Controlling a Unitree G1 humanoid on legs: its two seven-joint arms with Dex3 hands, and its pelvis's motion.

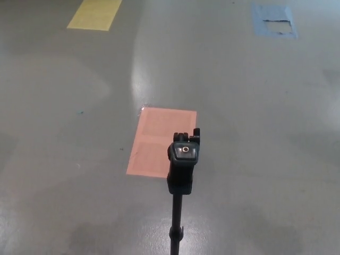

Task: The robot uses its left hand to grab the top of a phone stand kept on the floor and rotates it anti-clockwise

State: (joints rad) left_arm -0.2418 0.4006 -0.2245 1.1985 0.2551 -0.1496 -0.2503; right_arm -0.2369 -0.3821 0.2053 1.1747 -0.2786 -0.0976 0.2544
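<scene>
A black phone stand rises from the bottom edge of the head view on a thin pole. Its boxy top, with a small round screw fitting facing up, sits over the lower right corner of an orange-pink floor patch. The foot of the stand is below the picture and hidden. Neither of my hands shows anywhere in the view.
The floor is grey and glossy with a bright glare streak near the middle. A yellow rectangle is marked at the far left and a blue taped square at the far right.
</scene>
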